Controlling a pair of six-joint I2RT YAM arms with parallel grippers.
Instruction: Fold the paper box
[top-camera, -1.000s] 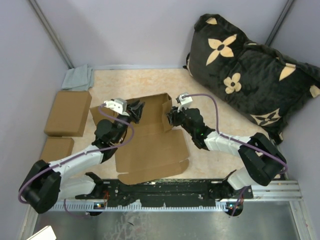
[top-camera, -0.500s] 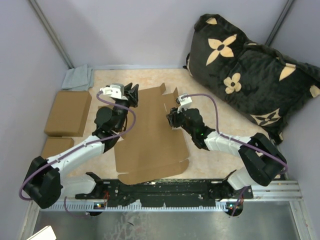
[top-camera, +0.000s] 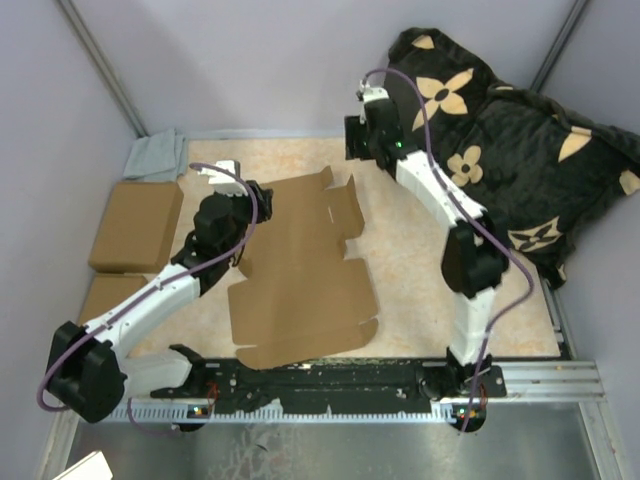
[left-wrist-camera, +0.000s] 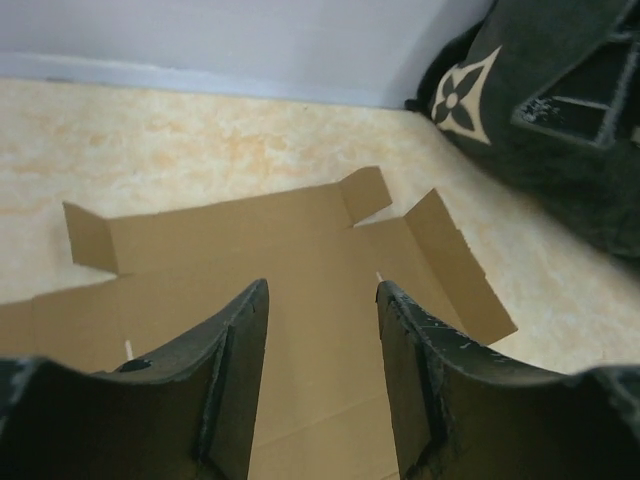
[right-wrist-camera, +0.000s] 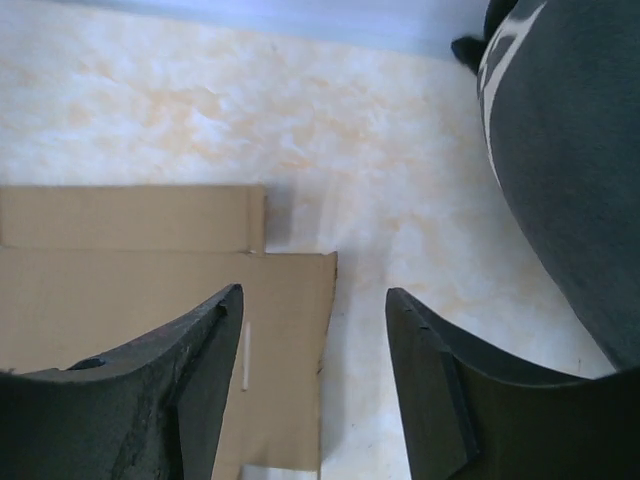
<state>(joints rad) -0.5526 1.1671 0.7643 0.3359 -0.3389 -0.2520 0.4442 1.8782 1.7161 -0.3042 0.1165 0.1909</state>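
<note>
The paper box (top-camera: 300, 270) lies unfolded and nearly flat on the beige table, its notched far flaps (top-camera: 335, 200) spread out. My left gripper (top-camera: 260, 200) hovers over the box's far left edge, open and empty. In the left wrist view the gripper (left-wrist-camera: 323, 290) shows bare cardboard (left-wrist-camera: 250, 240) between its fingers. My right gripper (top-camera: 354, 148) is raised above the table beyond the box's far right corner, open and holding nothing. In the right wrist view the gripper (right-wrist-camera: 315, 295) looks down on the box's corner flap (right-wrist-camera: 120, 270) and bare table.
Two smaller brown cardboard blocks (top-camera: 137, 225) (top-camera: 112, 297) lie at the left. A grey cloth (top-camera: 158, 155) sits in the far left corner. A big black pillow with beige flowers (top-camera: 500, 150) fills the far right, close to the right arm. Walls enclose three sides.
Both grippers opened and let go of the box's raised far flaps, which dropped flat. The right arm swung up and away to the far side; the left gripper drew back left.
</note>
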